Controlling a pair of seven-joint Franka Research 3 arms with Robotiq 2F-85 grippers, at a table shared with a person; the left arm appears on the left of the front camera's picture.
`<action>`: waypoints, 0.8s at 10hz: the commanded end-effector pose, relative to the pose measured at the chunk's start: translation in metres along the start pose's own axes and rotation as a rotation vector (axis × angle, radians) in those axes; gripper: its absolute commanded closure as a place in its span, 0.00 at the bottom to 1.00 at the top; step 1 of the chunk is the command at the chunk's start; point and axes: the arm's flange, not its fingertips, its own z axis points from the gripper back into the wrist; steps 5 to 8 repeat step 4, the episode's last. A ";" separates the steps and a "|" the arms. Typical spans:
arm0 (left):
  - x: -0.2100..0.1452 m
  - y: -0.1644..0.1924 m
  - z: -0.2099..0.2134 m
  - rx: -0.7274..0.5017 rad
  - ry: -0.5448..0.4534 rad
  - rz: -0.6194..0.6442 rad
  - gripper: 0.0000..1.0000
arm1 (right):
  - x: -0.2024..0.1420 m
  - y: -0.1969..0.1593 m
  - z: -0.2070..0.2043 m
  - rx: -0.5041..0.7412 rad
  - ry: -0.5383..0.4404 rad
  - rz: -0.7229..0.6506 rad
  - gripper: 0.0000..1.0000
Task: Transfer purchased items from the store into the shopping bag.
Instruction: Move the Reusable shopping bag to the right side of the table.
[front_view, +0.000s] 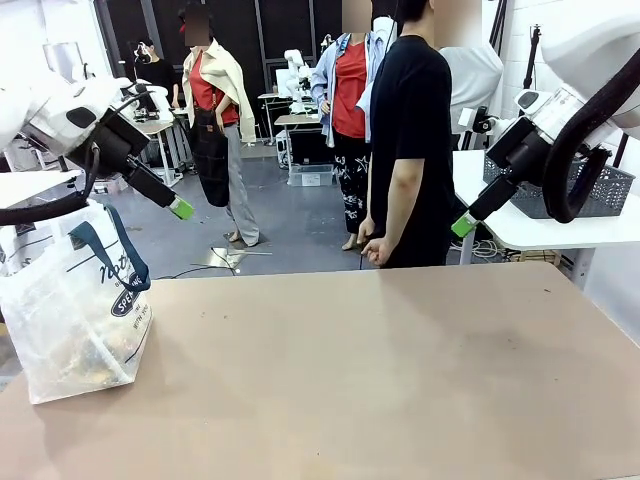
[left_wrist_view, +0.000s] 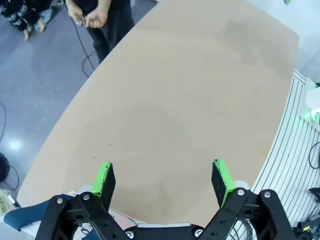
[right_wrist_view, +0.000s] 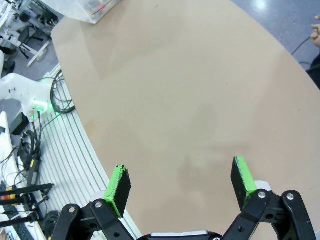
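The shopping bag (front_view: 75, 310), clear plastic with navy strap handles and an oval logo, stands on the brown table (front_view: 380, 380) at its left edge. The purchased items (front_view: 88, 362) show dimly as yellowish and brownish shapes at its bottom. My left gripper (front_view: 181, 208) hangs open in the air above and to the right of the bag. In its wrist view the left gripper (left_wrist_view: 163, 177) holds nothing, and a blue strap (left_wrist_view: 22, 218) shows at the bottom left. My right gripper (front_view: 462, 225) is raised at the right, open and empty (right_wrist_view: 182, 184). The bag's corner (right_wrist_view: 85, 7) shows far off.
A person in black (front_view: 410, 140) stands at the table's far side, hands (left_wrist_view: 92, 19) held together low. A dark mesh basket (front_view: 600, 190) sits on a white table at the right. A robot base with a green light (right_wrist_view: 35, 102) and cables lie beside the near edge.
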 end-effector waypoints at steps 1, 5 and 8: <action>-0.005 0.003 -0.004 -0.014 0.029 0.007 0.00 | 0.000 0.001 0.001 0.006 0.012 0.001 0.00; -0.005 0.003 -0.004 -0.014 0.029 0.007 0.00 | 0.000 0.001 0.001 0.006 0.012 0.001 0.00; -0.005 0.003 -0.004 -0.014 0.029 0.007 0.00 | 0.000 0.001 0.001 0.006 0.012 0.001 0.00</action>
